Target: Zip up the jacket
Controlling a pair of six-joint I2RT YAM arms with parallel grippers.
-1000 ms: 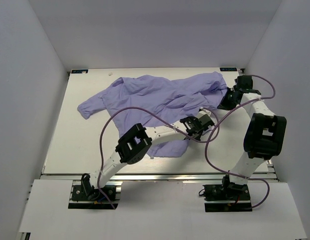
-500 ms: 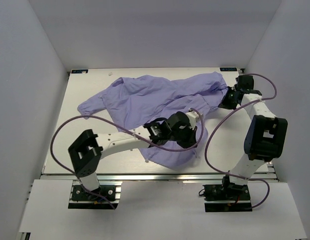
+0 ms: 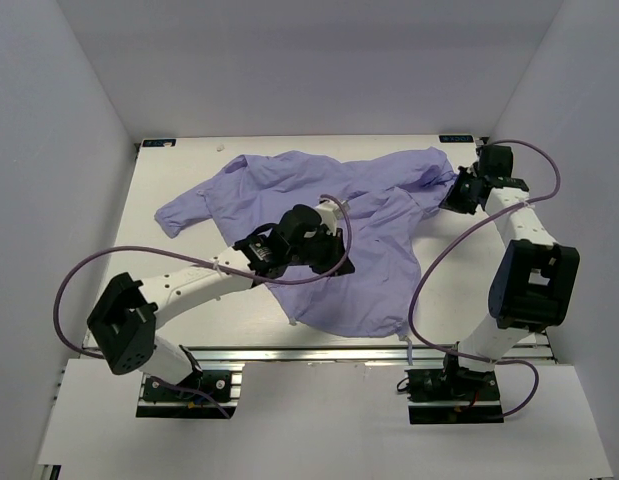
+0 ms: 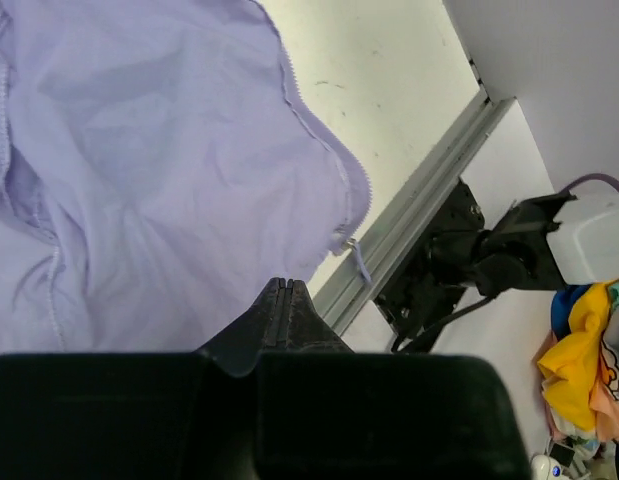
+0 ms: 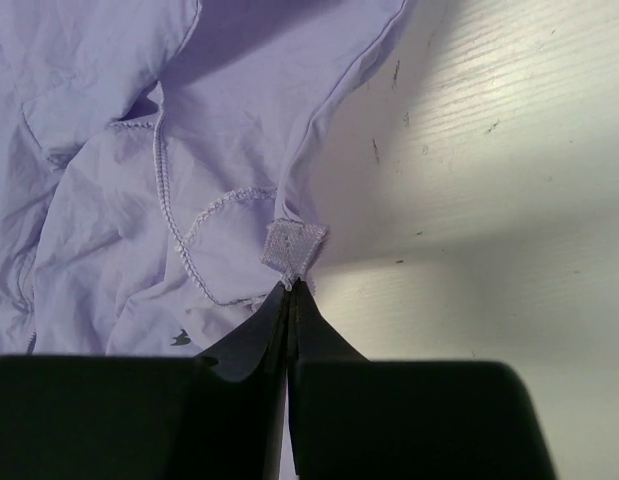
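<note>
White tabletop (image 3: 179, 290) between pale walls (image 3: 49, 150) bears the jacket (image 3: 374, 275), spread crumpled over its far and middle part, with one open front flap edged in zipper teeth reaching toward the near rail (image 4: 409, 225). At the far right corner, the right gripper (image 5: 290, 285) pinches a small woven tab (image 5: 294, 247) on the jacket's edge, jaws tight together. The left gripper (image 4: 279, 285) sits over the middle of the cloth with its jaws pressed together; whether any fabric is caught between them does not show.
</note>
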